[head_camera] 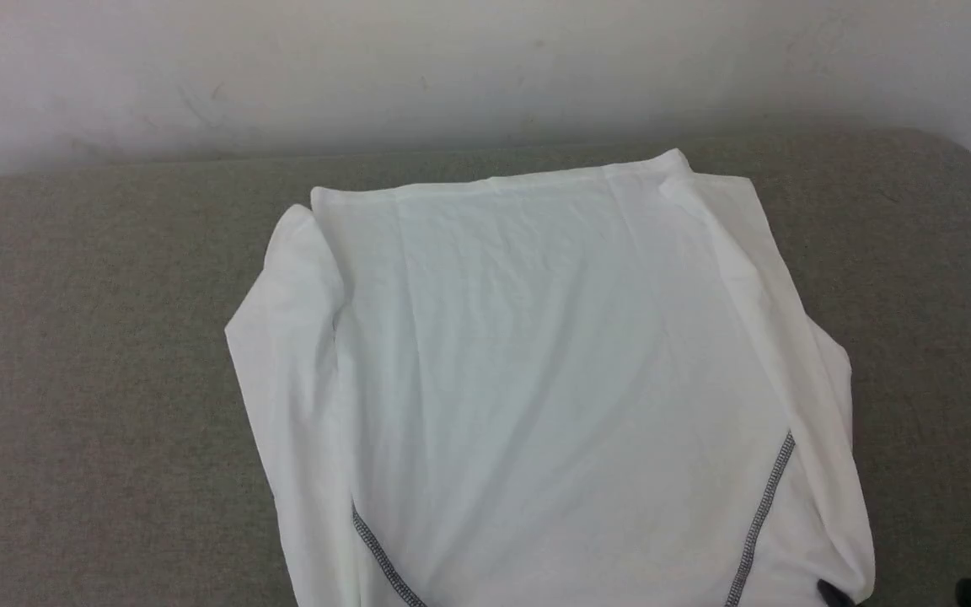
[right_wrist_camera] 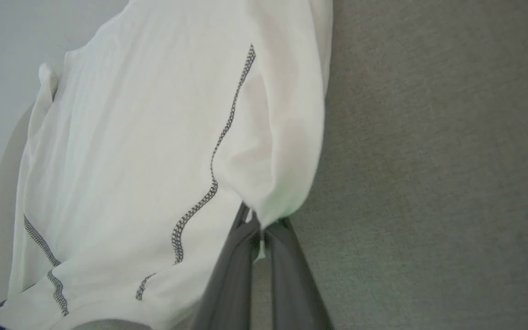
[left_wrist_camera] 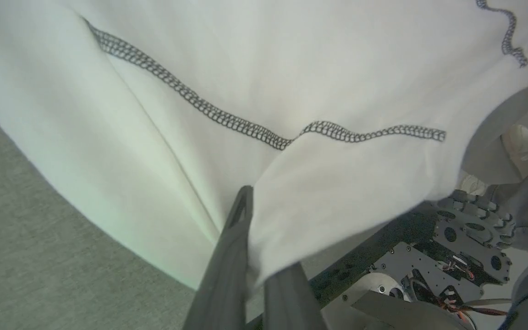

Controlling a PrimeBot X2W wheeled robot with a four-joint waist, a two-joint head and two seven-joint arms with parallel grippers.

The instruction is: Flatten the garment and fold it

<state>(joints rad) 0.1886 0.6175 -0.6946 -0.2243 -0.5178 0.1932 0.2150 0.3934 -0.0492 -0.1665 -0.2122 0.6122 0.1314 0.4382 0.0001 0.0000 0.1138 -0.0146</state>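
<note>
The garment (head_camera: 536, 362), a white thin top with dark grey stitched seams, lies spread on the grey surface, its sleeves folded in along both sides. In the left wrist view my left gripper (left_wrist_camera: 250, 206) is shut on a fold of the garment (left_wrist_camera: 264, 87) near a stitched seam. In the right wrist view my right gripper (right_wrist_camera: 259, 220) is shut on the edge of the garment (right_wrist_camera: 163, 137) by its side. A dark bit of the right gripper (head_camera: 831, 594) shows at the garment's lower right corner in the head view.
The grey fabric surface (head_camera: 98, 379) runs wide on both sides of the garment. A pale wall (head_camera: 452, 67) stands behind it. The robot's own base and metal parts (left_wrist_camera: 452, 256) show under the cloth in the left wrist view.
</note>
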